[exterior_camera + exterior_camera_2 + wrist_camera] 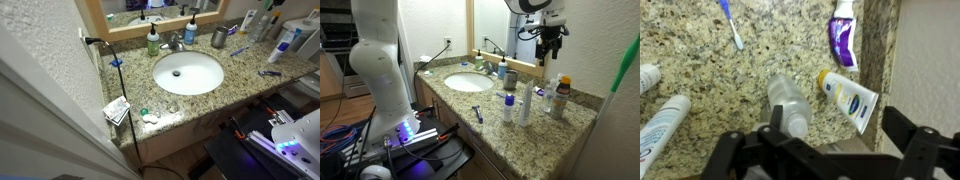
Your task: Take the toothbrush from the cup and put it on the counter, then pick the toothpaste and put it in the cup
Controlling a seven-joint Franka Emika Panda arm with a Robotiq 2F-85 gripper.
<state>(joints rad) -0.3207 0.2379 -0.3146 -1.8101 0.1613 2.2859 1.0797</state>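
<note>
The light blue toothbrush [730, 22] lies flat on the granite counter [700, 60]; it also shows in both exterior views [238, 52] [510, 98]. The grey cup [219, 37] stands by the backsplash, next to the blue pump bottle [190, 32], and is out of the wrist view. A white and purple toothpaste tube [843, 35] lies by the wall. My gripper [820, 150] is open and empty. It hangs high above the counter's back corner [551, 52], over a clear bottle [788, 100] and a white tube with a blue and yellow label [850, 98].
The oval white sink [188, 72] with its faucet [174, 42] and a green pump bottle [152, 40] lie to one side. A dark blue item [270, 72] lies near the front edge. Several white bottles and tubes [525, 100] [660, 125] crowd the corner.
</note>
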